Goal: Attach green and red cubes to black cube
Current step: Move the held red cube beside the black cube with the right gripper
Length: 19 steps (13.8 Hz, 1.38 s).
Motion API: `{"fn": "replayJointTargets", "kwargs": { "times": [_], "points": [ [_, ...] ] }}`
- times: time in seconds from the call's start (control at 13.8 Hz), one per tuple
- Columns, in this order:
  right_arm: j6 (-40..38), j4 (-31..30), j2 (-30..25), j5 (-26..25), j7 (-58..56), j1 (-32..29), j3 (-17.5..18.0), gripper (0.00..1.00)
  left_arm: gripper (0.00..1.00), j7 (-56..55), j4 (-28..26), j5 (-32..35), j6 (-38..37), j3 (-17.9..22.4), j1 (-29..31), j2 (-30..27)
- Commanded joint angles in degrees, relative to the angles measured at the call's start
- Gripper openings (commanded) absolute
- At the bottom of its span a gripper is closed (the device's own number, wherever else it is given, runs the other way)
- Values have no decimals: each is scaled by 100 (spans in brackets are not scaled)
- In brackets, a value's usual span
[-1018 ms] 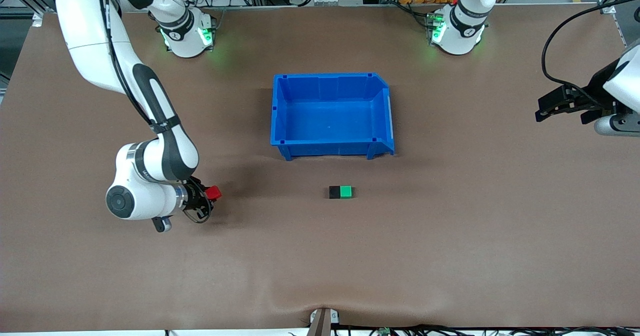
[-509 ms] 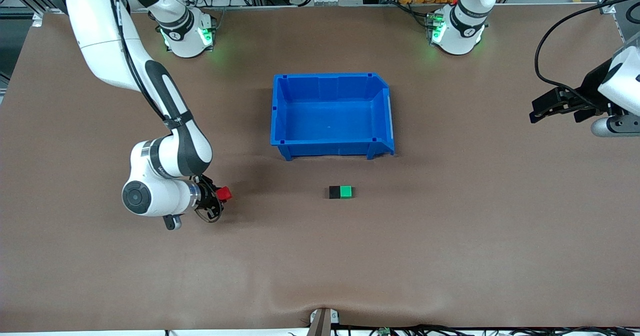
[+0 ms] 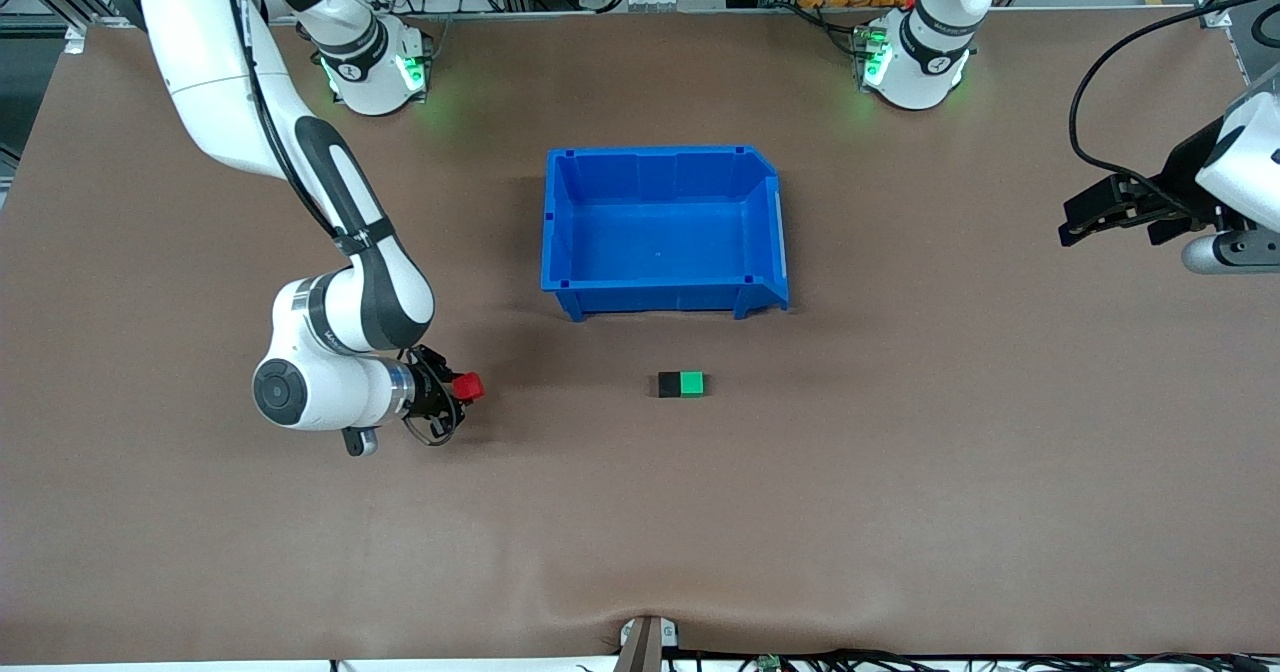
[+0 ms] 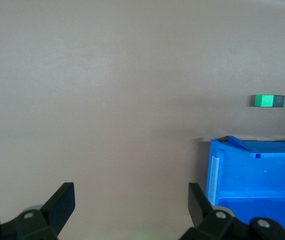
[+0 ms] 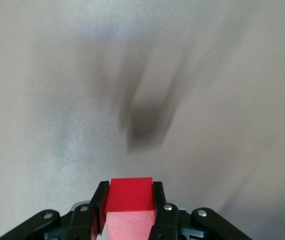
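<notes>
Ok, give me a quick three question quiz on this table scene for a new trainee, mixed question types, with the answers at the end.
1. True or false: the green cube touches the black cube.
2. Multiple choice: the right end effector is shut on A) the red cube, B) the blue bin, C) nothing.
3. Fill in: the left end effector, toward the left arm's end of the table, is ____.

Key: 1 true. 2 A. 3 open.
</notes>
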Motion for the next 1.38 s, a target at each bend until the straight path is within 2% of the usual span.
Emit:
{"fn": "replayJointTargets", "kwargs": {
  "times": [0.0,0.15,0.87,1.16,1.31],
  "points": [
    [5,114,17,145,301,114,-31,0,100,-34,-1,71,-32,-32,-16,-26],
    [48,149,26,180,380,167,-31,0,100,36,8,386,-32,-67,-42,-26],
    [409,272,193,233,1233,510,-31,0,100,-69,17,309,-23,-173,-16,-26],
    [584,298,281,645,1329,641,-31,0,100,-69,8,317,-23,-173,-7,-26],
    [821,325,334,699,1531,720,-31,0,100,-69,8,317,-23,-173,-16,-26]
  ]
}}
